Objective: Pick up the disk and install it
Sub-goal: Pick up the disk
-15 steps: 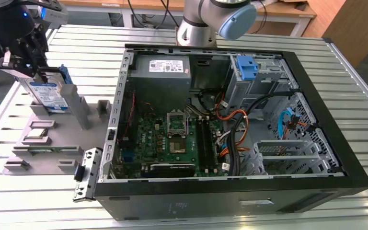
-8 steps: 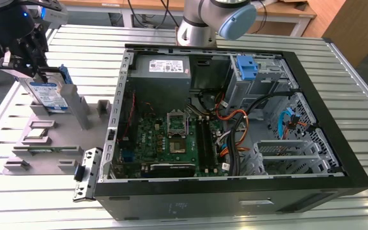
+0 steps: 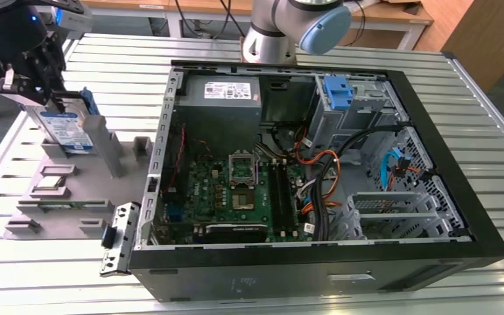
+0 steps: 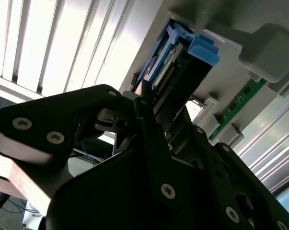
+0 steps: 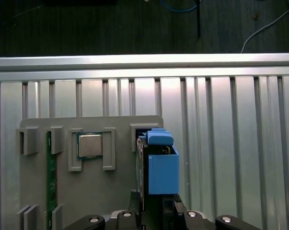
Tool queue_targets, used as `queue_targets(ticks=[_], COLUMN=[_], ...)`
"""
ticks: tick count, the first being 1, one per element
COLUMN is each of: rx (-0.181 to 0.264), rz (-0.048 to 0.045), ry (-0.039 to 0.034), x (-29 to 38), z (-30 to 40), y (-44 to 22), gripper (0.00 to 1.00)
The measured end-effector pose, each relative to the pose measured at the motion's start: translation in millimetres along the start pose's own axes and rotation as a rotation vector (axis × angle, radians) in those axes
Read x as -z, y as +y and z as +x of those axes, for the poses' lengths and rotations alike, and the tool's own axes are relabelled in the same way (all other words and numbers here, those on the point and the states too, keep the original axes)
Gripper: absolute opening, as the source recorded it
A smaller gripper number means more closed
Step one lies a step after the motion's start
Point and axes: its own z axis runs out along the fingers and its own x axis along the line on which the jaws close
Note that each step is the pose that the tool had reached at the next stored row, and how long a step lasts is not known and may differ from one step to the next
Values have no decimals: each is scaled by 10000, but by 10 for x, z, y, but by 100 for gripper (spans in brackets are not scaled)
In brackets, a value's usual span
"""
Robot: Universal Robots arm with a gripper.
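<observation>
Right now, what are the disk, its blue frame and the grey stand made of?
The disk: silvery body, likely metal, with a papery white-and-blue label. Its blue frame: smooth, matte, solid colour, probably plastic. The grey stand: dull, even grey with blocky shapes, probably plastic, though painted metal is possible.

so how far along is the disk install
Nothing looks finished yet. In hand: the pincer is at the top end of the disk, which stands upright in the grey holder, outside the open computer case. Left: the disk is not yet inside the case.
</observation>
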Motion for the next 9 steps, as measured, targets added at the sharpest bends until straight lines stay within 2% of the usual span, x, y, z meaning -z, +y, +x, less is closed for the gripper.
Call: queue_targets(ticks=[4, 9], rx=[0, 0], rz=[-2, 0], ry=[1, 0], x=[78, 89], z=[-5, -6], y=[2, 2], gripper=[35, 35])
